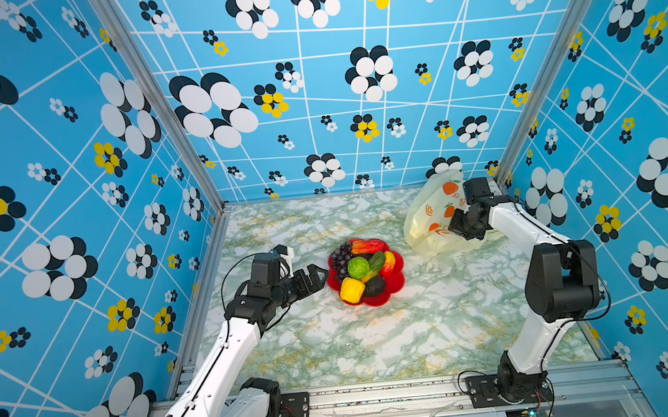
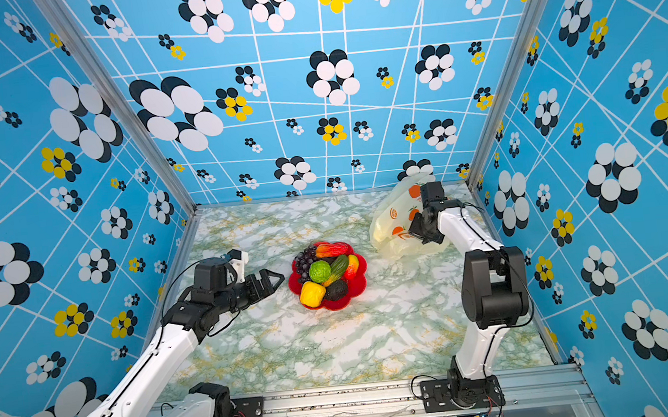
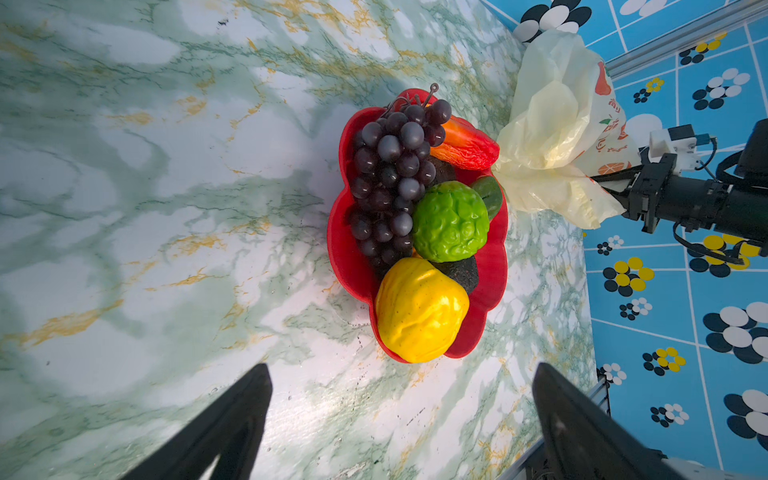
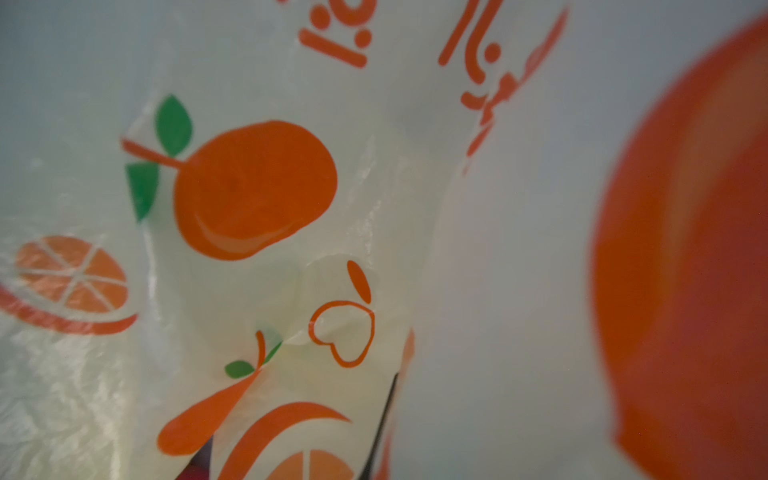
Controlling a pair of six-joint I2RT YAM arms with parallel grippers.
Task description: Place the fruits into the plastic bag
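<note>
Well, the small toy fruits [image 1: 361, 271] all sit heaped in the red flower-shaped plastic dish [image 1: 399, 282] at the middle of the table, none of them bagged as far as I can see; the translucent pale-yellow plastic bag [image 1: 429, 217] printed with orange fruit stands close beside them, toward the far right corner. My right gripper [image 3: 598, 185] is closed on a gathered fold of that thin film; my right wrist view shows nothing but print, so I cannot tell whether I pinch one layer or both. If both, the mouth will not open when I lift; if the pinch is shallow, the slippery film may slide out. My left gripper [image 3: 401, 374] hangs just beside the dish with fingers spread wide, holding nothing. The dark purple grape bunch [image 3: 390, 174], the bumpy green ball [image 3: 451, 222] and the glossy yellow pepper-like piece [image 3: 419, 309] lean on one another, so a careless close on one could tip its neighbours over the low rim onto the green-veined marble tabletop [image 1: 337, 343], or shove the light dish sideways. The carry across to the bag would also bring my two arms close together, and a bump there could jerk the film loose.
</note>
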